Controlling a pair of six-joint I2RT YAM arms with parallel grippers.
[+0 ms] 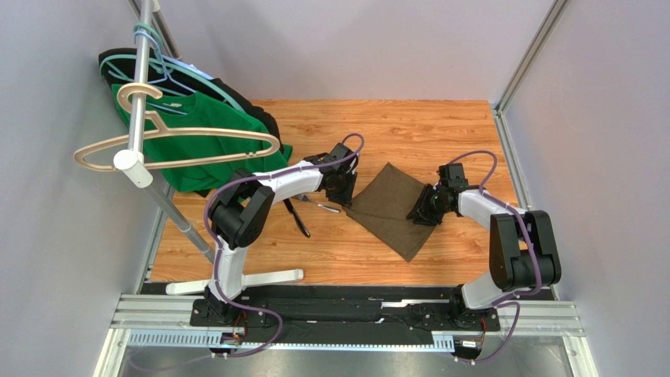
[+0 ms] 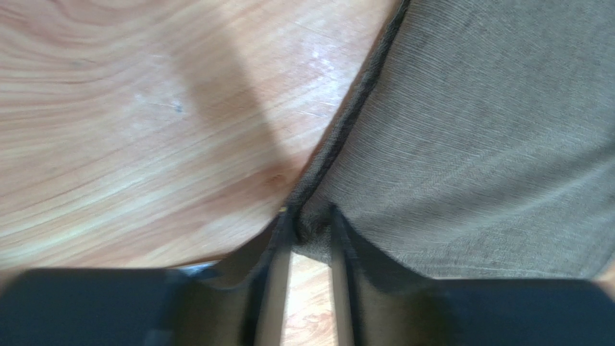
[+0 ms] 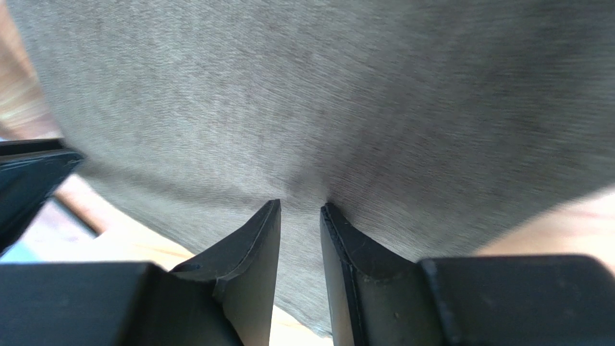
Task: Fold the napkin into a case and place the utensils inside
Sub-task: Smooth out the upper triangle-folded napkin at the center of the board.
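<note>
Napkin point(image 1: 391, 210), a dark olive-brown rectangle of soft cloth, lies spread flat on my wooden table point(image 1: 338, 255), where I see the left gripper point(image 2: 309, 213) partly open around its hemmed left corner and the right gripper point(image 3: 300, 206) partly open near the opposite edge.

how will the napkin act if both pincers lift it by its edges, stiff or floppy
Probably floppy: the napkin puckers at its hem between the left pincer's fingers. Likely light, being thin woven cloth lying flat on the table. Its middle would probably sag between the two grips.
</note>
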